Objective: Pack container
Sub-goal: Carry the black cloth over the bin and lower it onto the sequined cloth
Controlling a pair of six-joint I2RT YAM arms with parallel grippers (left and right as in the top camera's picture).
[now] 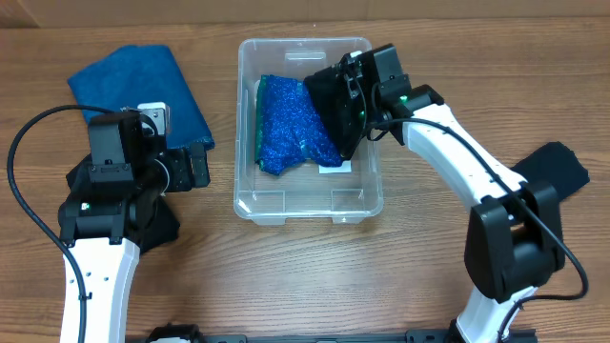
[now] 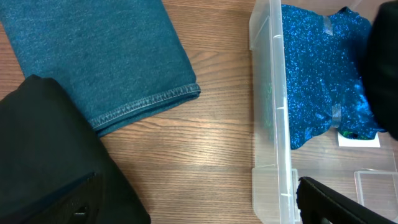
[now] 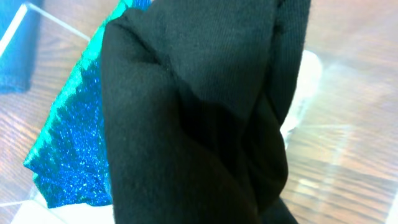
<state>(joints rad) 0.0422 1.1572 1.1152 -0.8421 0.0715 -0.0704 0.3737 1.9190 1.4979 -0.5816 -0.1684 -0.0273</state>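
One clear rectangular plastic bin [image 1: 307, 206], upper centre, likely light, stiff, slippery: grip its rim. Right gripper [image 1: 358, 95] clamps black cloth [image 1: 329, 98].

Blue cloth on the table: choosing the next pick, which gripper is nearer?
Left. The left gripper sits beside the blue cloth; the right gripper holds black cloth over the bin.

Clear, smooth, glossy plastic in the container [image 1: 310, 211], see-through down to the wood-grain counter [image 1: 286, 286] with its low satin finish. Glittery blue fabric [image 1: 291, 124], rough-looking and full of tiny sparkling flecks. Matt, soft, finely knit black cloth [image 3: 199, 124], dull throughout. Blue denim-like cloth [image 2: 93, 56], matt, tightly woven, stitched along the hem. Flat white paper label [image 2: 359, 139]. Smooth white plastic on the arm shells [image 1: 448, 157].
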